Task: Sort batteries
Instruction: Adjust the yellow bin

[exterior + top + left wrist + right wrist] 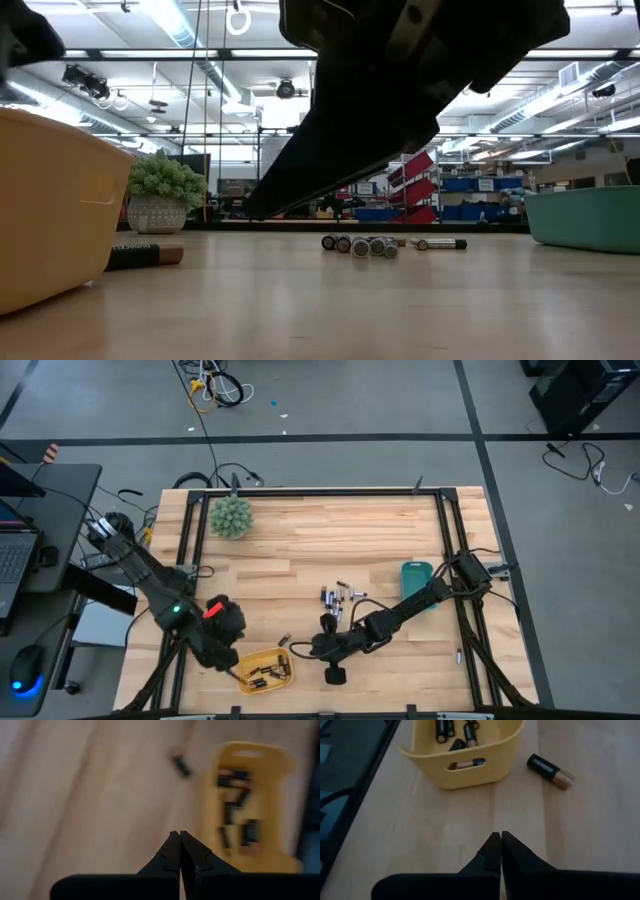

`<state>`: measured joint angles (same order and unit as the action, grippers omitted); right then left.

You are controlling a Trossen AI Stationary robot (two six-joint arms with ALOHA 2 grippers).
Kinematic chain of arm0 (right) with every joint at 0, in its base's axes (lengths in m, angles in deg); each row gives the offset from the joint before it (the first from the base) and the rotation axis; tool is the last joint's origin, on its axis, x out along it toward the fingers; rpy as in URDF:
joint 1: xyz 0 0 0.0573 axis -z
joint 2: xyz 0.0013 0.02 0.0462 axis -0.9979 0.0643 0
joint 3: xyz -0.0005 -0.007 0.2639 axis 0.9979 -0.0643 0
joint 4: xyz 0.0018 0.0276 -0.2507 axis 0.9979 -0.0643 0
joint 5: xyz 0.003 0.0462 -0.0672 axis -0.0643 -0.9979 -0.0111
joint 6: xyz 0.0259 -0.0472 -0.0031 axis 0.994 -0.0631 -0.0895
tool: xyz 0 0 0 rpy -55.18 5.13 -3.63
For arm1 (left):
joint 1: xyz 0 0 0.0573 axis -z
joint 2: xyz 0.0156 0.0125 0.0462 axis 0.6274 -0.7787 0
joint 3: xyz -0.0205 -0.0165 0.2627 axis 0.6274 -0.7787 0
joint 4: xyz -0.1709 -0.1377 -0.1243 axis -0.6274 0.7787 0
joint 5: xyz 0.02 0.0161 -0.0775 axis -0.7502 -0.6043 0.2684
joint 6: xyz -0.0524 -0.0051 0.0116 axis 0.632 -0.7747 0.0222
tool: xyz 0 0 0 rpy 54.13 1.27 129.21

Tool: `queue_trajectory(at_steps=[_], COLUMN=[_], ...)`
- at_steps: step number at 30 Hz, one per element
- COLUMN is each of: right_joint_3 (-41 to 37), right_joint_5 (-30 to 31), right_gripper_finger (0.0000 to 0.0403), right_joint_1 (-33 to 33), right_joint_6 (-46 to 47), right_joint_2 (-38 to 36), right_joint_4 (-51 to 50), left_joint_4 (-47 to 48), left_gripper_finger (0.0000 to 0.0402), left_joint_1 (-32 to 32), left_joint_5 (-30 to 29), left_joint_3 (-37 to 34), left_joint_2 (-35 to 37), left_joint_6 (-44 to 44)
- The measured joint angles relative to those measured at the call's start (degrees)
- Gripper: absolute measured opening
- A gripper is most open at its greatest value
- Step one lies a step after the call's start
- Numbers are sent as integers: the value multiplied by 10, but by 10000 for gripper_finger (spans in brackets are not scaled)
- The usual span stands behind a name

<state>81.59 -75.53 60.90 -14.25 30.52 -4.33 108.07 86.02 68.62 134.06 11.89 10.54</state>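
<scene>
Several dark batteries lie in the yellow tray (264, 669) (465, 755) (250, 805) at the table's near edge. One dark, copper-ended battery (550, 770) (284, 640) (145, 256) lies on the wood just beyond the tray. A cluster of silvery and dark batteries (340, 598) (360, 244) lies at mid-table. My left gripper (236, 666) (179, 835) hovers shut at the tray's left end. My right gripper (300, 651) (499, 835) is shut to the tray's right, pointing at it. Nothing shows between either pair of fingers.
A teal tray (417, 580) (585, 215) sits right of the cluster, under my right arm. A spiky green potted plant stands near the far left corner. Bare wood stretches across the far half of the table. A black frame borders the table.
</scene>
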Motion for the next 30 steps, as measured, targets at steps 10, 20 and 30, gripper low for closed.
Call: queue_trajectory(at_steps=[10,20,30], right_joint_3=[0,0,0], right_joint_5=[15,16,32], right_gripper_finger=[0,0,0], right_joint_1=[-3,1,5], right_joint_6=[16,21,20], right_joint_2=[0,0,0], right_joint_4=[9,9,10], left_joint_4=[-197,-212,-197], left_gripper_finger=[0,0,0], left_joint_1=[78,87,88], left_joint_5=[-54,-15,56], left_joint_3=[0,0,0], left_joint_2=[-19,-83,-124], left_joint_6=[-32,2,44])
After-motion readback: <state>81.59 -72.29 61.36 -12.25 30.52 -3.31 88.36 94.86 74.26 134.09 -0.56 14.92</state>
